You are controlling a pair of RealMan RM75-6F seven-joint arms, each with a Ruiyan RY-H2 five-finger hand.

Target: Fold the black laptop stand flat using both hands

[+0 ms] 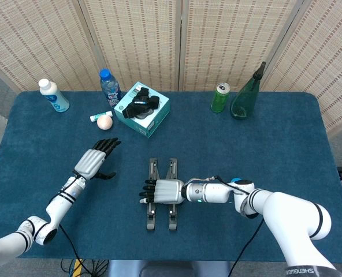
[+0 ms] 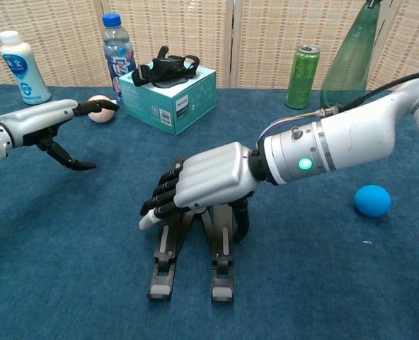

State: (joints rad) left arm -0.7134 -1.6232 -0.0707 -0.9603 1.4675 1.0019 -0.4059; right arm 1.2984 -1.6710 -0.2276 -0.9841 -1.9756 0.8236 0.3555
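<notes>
This looks like a robotics lab test station. A counter (image 1: 286,133) covered in blue felt-like cloth is closed off behind by woven folding screens (image 1: 136,40). Unrelated props sit scattered along its far edge: a white bottle (image 1: 54,96), a water bottle (image 1: 109,87), a teal box (image 1: 143,109), a green can (image 1: 220,97), and a green glass bottle (image 1: 246,94), with a blue ball (image 2: 373,200) nearer on the right.

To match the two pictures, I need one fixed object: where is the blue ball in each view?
Head view: the blue ball lies right of centre, mostly hidden behind the right arm, right of the stand.
Chest view: the ball lies at the right, below the right forearm, in full view.
Shared landmark: the green can, at the far edge.
</notes>
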